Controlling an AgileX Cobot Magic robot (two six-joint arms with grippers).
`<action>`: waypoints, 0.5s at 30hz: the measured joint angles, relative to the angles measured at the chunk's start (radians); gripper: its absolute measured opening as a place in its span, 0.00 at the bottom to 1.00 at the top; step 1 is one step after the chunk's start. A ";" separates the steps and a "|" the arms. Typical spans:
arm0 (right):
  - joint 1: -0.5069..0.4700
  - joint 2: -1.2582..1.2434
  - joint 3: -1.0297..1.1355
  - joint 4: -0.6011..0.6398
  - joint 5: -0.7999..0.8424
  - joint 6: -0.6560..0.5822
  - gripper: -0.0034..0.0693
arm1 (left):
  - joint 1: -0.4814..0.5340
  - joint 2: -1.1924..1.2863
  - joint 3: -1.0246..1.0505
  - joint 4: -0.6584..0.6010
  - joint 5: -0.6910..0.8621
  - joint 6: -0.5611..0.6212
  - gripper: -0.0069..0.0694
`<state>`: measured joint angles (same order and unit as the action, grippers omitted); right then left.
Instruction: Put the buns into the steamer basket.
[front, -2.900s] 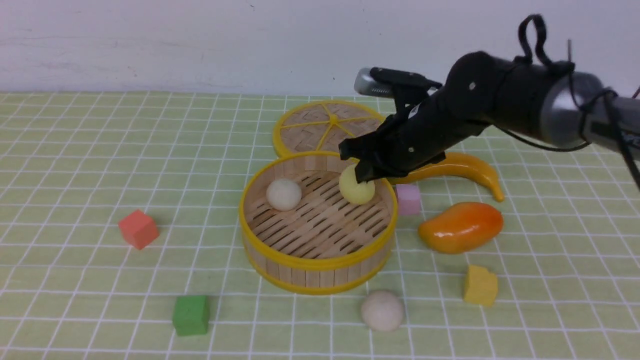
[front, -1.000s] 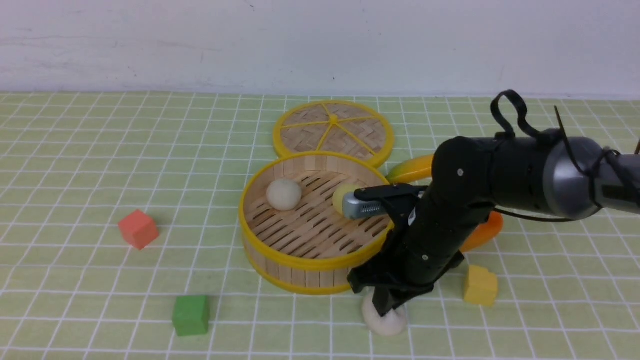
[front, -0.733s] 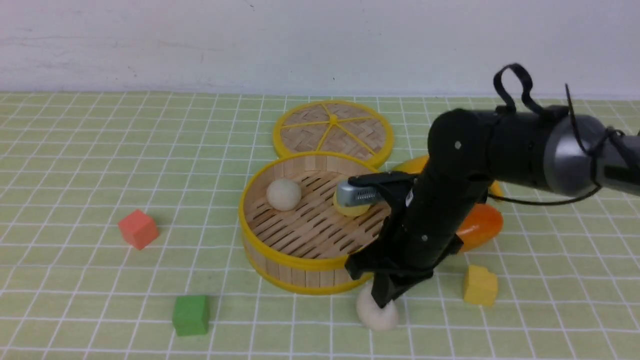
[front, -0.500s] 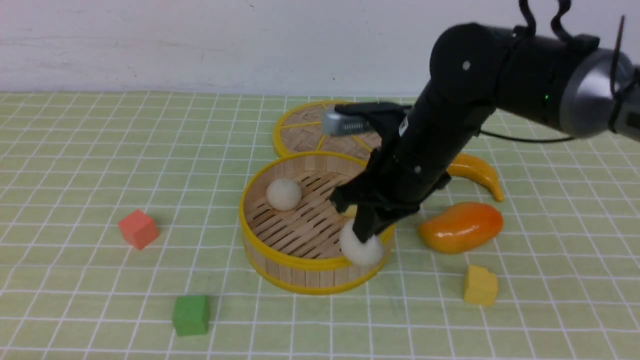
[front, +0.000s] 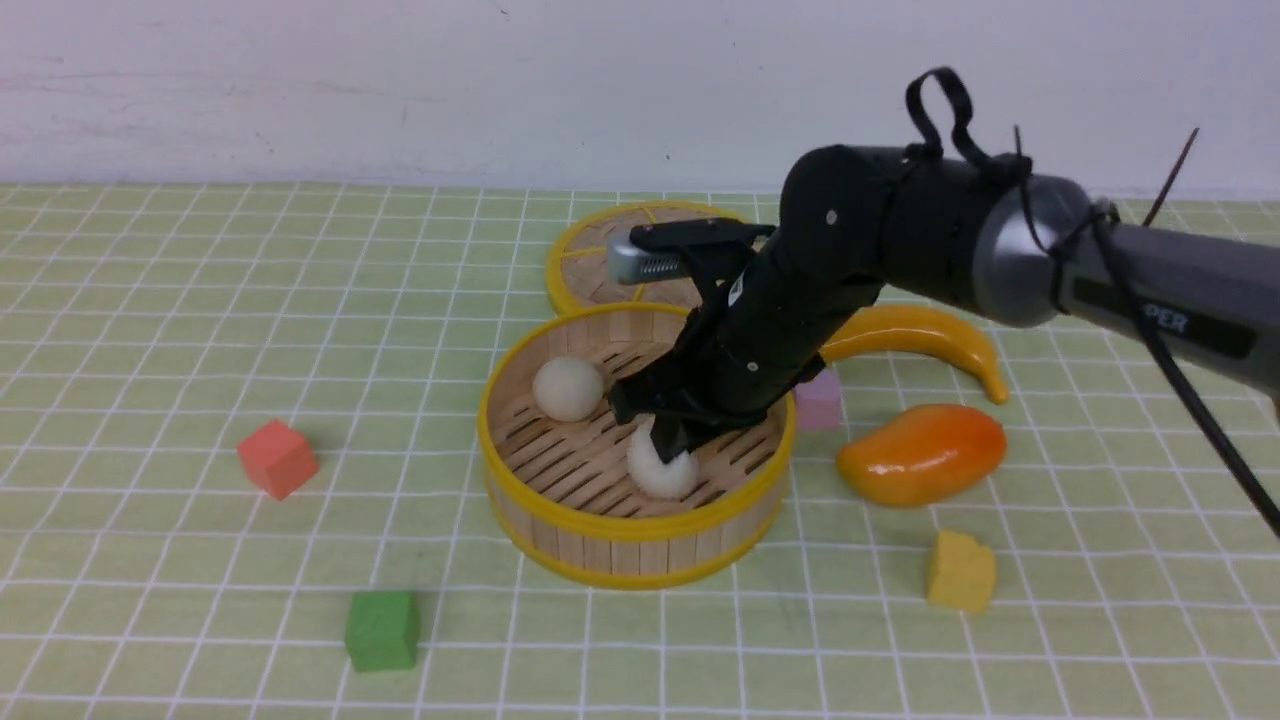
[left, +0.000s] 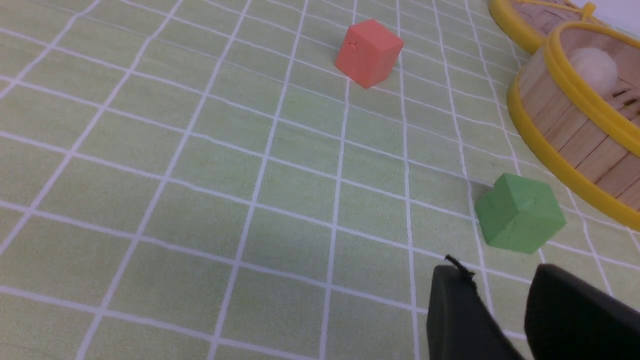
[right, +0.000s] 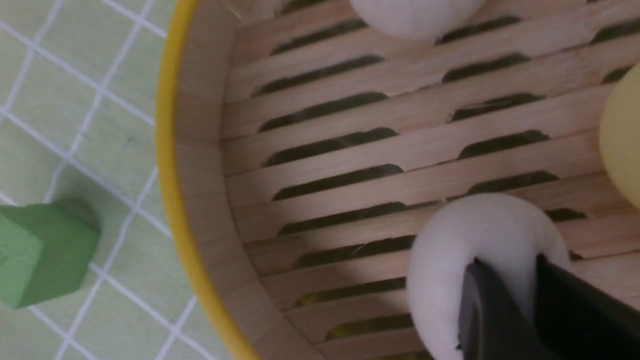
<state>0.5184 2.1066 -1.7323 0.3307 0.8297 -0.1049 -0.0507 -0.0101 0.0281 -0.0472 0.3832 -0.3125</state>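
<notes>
Front view shows the right gripper (front: 668, 447), opening to let go of the last off-white round bun (front: 661, 470), now carried from the mat into the round bamboo steamer basket (front: 600, 525).

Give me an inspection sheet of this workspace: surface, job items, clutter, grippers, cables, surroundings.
Surface: green checked mat, flat.
Job's things: steamer basket upright; one off-white bun on its floor, a second bun in the right gripper over the slats, the pale yellow bun seen only in the right wrist view.
Clutter: lid, banana, mango, cubes: red, green, yellow, pink.
Grippers: right gripper opening to release the second bun; left gripper slightly parted, empty.
Cables: black cable along the right arm.
Surroundings: plain white wall.
</notes>
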 joint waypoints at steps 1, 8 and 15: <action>0.000 0.002 0.000 0.000 -0.001 0.000 0.27 | 0.000 0.000 0.000 0.000 0.000 0.000 0.36; 0.000 -0.015 0.000 -0.032 0.037 0.004 0.54 | 0.000 0.000 0.000 0.000 0.000 0.000 0.37; 0.000 -0.207 0.000 -0.193 0.215 0.182 0.54 | 0.000 0.000 0.000 0.000 0.000 0.000 0.38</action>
<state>0.5184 1.8998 -1.7323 0.1372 1.0450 0.0772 -0.0507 -0.0101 0.0281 -0.0472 0.3832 -0.3125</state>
